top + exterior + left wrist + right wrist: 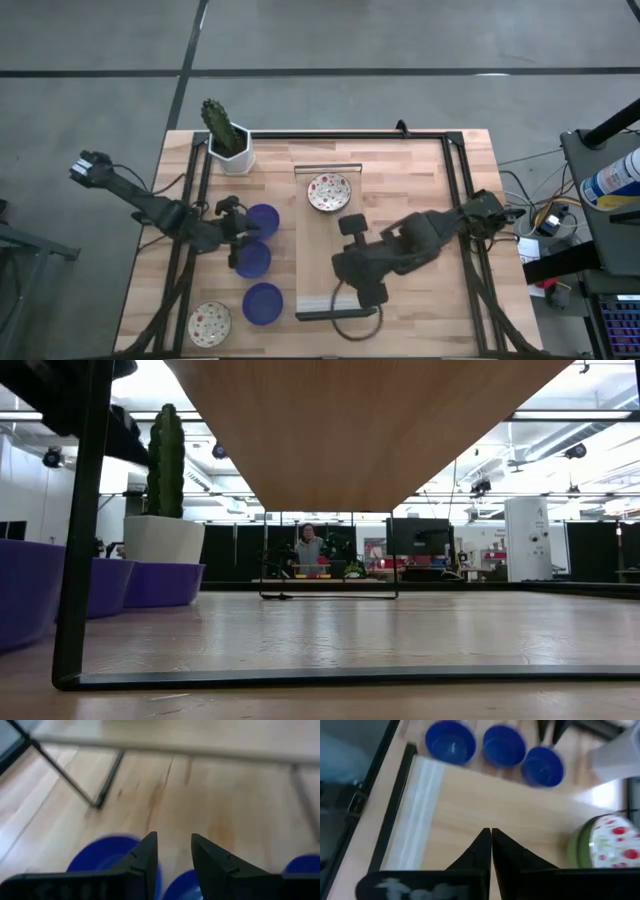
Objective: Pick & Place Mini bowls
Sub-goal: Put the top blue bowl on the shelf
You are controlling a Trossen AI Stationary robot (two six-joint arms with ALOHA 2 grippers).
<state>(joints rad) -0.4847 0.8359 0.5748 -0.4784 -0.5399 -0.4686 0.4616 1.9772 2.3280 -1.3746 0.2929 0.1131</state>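
Hovering with left gripper [243, 240], fingers open, over the middle of three blue bowls [252, 260] lying at worktop [400, 180] left. Moving right gripper [491, 837] over mid-worktop, fingers closed, empty. Remaining apart: speckled bowls [329, 192], centre-far and near-left; task seemingly unfinished.

From up top I've got three solid cobalt blue bowls [262, 219] in a line on my pale wood table [400, 180]. Two more bowls are cream-white with red and dark speckles, one near the middle [329, 192] and one at the table's corner [209, 323]. My right wrist camera shows a green rim under the speckled one. Cactus [220, 125] is dark green, in a white pot [234, 157]. Both my arms are dark, and the frame [455, 200] on the table is black.
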